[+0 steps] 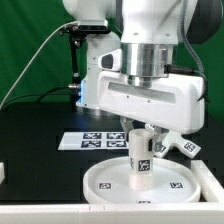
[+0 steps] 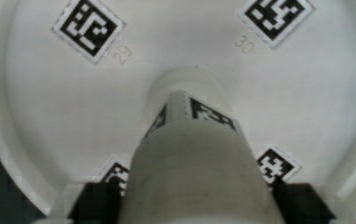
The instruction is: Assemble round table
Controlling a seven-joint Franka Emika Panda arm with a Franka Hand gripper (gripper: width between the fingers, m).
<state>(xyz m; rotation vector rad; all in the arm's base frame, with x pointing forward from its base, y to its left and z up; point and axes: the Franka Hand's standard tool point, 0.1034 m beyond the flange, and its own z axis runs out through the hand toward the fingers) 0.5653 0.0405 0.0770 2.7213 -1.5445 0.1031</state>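
Note:
The large white rimmed round disc (image 1: 140, 180) lies flat on the black table near the front edge. The short white cylindrical leg (image 1: 141, 157) stands upright on the disc's middle, with a square tag on its side. My gripper (image 1: 140, 133) comes down from above and is shut on the leg's top. In the wrist view the leg (image 2: 193, 130) runs from my gripper (image 2: 196, 195) down to the disc (image 2: 50, 100), and the black fingertips (image 2: 107, 192) press on both its sides. The cross-shaped foot (image 1: 172, 145) lies behind the disc, partly hidden by my gripper.
The marker board (image 1: 95, 140) lies flat on the table behind the disc. A black stand (image 1: 72, 60) rises at the back in front of the green curtain. A small white piece (image 1: 2, 172) sits at the exterior view's left edge.

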